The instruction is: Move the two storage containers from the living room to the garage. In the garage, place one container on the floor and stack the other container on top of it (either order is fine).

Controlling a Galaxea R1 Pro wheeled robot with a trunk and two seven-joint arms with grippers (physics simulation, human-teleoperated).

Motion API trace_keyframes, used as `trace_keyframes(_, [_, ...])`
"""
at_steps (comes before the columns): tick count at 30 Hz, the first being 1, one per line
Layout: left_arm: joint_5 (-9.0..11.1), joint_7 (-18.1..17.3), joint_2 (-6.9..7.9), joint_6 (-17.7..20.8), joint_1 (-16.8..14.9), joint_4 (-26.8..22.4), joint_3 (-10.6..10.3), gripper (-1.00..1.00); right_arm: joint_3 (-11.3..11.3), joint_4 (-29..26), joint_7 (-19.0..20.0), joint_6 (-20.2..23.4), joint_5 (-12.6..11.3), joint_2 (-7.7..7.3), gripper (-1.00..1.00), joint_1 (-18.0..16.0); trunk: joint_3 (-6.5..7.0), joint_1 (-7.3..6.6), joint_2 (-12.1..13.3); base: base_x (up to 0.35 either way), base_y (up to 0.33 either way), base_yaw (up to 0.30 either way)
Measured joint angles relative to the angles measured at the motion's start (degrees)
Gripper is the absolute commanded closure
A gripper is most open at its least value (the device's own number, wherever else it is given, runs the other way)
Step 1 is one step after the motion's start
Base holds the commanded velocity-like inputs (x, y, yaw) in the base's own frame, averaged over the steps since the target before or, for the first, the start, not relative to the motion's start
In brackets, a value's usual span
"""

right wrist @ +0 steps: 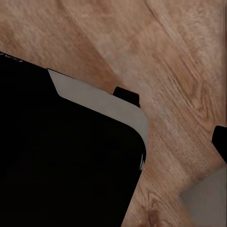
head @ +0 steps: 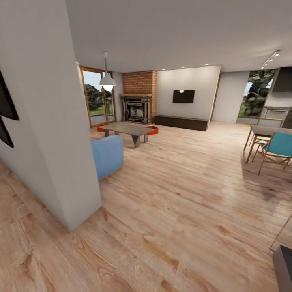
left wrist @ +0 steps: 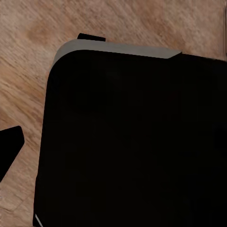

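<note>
Looking down the living room: two orange-red containers (head: 153, 129) on the wood floor (head: 182, 194) at the far left, tucked beside and behind the coffee table (head: 126, 129), in front of the fireplace (head: 138, 107), well apart from here. Both wrist views down at planks past a black body; fingertips barely showing, so cannot tell either claw's state, nothing seen held. Risks ahead: clipping the near-left wall corner (head: 83, 162) or sofa (head: 107, 156) on the approach, or the table blocking reach to the bins.
</note>
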Motion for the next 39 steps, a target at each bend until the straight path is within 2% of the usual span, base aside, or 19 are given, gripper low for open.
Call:
trace_keyframes(13, [0.00, 0.00, 0.00, 0.00, 0.00, 0.00, -0.02, -1.00, -0.01, 0.00, 0.00, 0.01, 0.12, 0.02, -1.00, 0.00, 0.00, 0.00, 0.00, 0.321, 0.000, -0.170])
trace_keyframes(39, [0.00, 0.00, 0.00, 0.01, 0.00, 0.00, -0.05, -1.00, 0.02, 0.00, 0.00, 0.01, 0.58, 0.02, -1.00, 0.00, 0.00, 0.00, 0.00, 0.321, 0.000, -0.243])
